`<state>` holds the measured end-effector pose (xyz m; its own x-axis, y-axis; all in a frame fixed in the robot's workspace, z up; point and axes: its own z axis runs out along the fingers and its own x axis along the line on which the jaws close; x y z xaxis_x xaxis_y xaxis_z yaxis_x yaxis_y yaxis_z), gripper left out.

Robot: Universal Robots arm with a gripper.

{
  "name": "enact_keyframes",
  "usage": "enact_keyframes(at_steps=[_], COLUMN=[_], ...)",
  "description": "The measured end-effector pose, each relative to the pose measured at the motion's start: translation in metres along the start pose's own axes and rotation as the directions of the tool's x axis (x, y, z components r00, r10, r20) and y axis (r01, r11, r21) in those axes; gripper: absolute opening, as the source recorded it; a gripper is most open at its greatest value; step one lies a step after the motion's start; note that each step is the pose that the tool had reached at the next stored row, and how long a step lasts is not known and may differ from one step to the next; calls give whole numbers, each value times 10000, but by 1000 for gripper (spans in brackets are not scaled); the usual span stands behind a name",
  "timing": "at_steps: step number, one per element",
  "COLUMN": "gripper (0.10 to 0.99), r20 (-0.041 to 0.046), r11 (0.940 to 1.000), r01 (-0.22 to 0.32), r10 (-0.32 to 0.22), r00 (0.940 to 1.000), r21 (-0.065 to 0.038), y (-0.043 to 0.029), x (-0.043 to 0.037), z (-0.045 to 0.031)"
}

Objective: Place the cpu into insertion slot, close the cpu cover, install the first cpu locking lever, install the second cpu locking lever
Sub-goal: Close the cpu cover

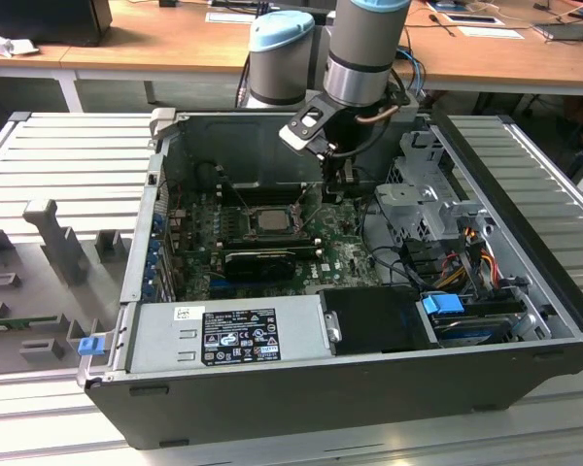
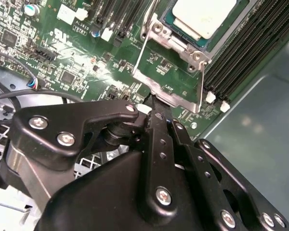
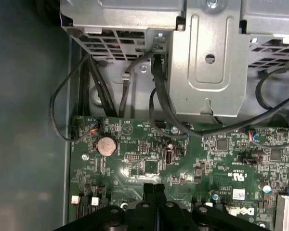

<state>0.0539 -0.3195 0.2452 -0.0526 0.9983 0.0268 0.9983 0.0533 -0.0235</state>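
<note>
— Whereabouts of the small flat square cpu [image 2: 204, 17] with the dull silver-grey top?

— Seated face-up in the square black-framed insertion slot [image 2: 166, 19], on the green motherboard [image 2: 77, 57], inside the open dark grey computer case [image 1: 369, 388]. Flanked by long black memory slots [image 2: 250, 53].

— And the thin dark-silver cpu cover [image 2: 169, 91] with the large square window?

— Swung open, away from the chip, showing green board through the window. Not yet shut over the cpu.

— Position of the black gripper [image 2: 155, 108]?

— Down inside the case, just beside the slot, tips right at the free edge of the open cover in the second wrist view.

— Fingers?

— Pressed together, with only a thin seam between in the first wrist view. Not pinching the cover's lip; whether touching it: cannot tell.

— Beyond the tips in the first wrist view?

— Round silver coin battery [image 3: 106, 144], black cables [image 3: 159, 91], grey sheet-metal drive cage [image 3: 207, 57].
</note>
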Motion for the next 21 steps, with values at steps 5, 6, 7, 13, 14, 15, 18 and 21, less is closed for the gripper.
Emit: enact_keyframes(at_steps=[5, 6, 7, 13, 14, 15, 18, 21], gripper=[106, 106, 106, 106, 106, 106, 106, 106], r20=[1, 2, 2, 2, 2, 2, 1, 2], r11=[10000, 10000, 10000, 10000, 10000, 10000, 10000, 10000], r01=[4, 5, 4, 5, 5, 5, 6, 5], r10=[-4, -5, -4, -5, -5, -5, -6, -5], r00=[10000, 10000, 10000, 10000, 10000, 10000, 10000, 10000], r21=[1, 1, 1, 1, 1, 1, 1, 1], y=[-43, -44, -51, -92, -96, -99, -104, -109], x=[2, 2, 3, 5, 5, 5, 5, 6], z=[2, 2, 3, 4, 4, 4, 4, 4])
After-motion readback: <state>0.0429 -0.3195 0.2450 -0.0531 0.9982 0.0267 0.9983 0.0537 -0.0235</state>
